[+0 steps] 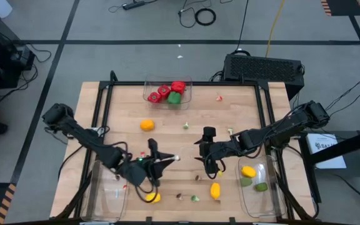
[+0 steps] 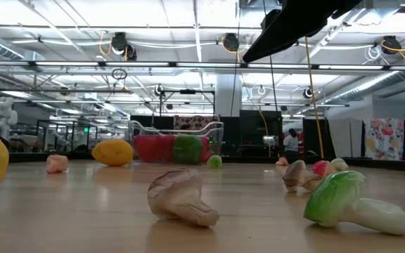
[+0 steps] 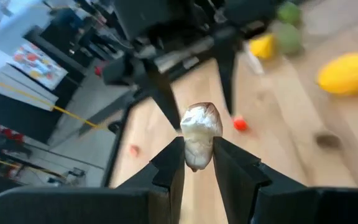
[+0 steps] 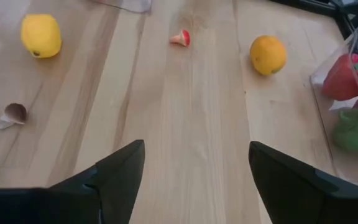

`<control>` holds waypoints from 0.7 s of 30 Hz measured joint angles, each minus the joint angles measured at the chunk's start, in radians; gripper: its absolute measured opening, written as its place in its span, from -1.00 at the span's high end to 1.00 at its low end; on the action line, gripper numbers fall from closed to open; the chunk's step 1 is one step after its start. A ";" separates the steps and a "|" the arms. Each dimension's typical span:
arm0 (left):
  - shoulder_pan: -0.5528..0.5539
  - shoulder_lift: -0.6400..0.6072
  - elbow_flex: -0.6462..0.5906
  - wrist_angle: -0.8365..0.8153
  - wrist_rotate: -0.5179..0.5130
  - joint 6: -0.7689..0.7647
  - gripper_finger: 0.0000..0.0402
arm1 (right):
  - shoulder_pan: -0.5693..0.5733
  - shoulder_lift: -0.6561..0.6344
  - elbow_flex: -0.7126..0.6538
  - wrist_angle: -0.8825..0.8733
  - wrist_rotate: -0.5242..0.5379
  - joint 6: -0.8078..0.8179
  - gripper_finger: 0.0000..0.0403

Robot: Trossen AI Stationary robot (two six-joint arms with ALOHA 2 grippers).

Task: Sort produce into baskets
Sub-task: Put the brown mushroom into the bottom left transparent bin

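Produce lies scattered over the counter [image 1: 124, 106]: a lemon [image 4: 41, 35], an orange [image 4: 268, 55], small bits, with peppers [image 1: 169, 92] already in the far basket [image 1: 189, 94]. Your left gripper [image 3: 197, 163], near the counter's middle, is clenched on a pale mushroom piece [image 3: 200, 134], pinched at its lower end. It looks light, rigid and smooth, so you should keep the pinch centred or it may pivot. Your right gripper [image 4: 196, 165] hangs released over bare wood, jaws wide. Take round fruit across its widest part.
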 joint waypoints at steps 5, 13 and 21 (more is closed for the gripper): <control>-0.096 -0.081 0.000 -0.317 0.014 -0.260 0.55 | 0.000 0.000 0.000 -0.022 -0.002 0.020 -0.40; -0.255 -0.181 0.000 -0.721 0.247 -0.830 0.55 | 0.000 0.000 0.000 -0.040 -0.006 0.037 -0.40; -0.438 -0.184 0.000 -0.834 0.518 -1.220 0.55 | 0.000 0.000 0.000 -0.038 -0.006 0.037 -0.40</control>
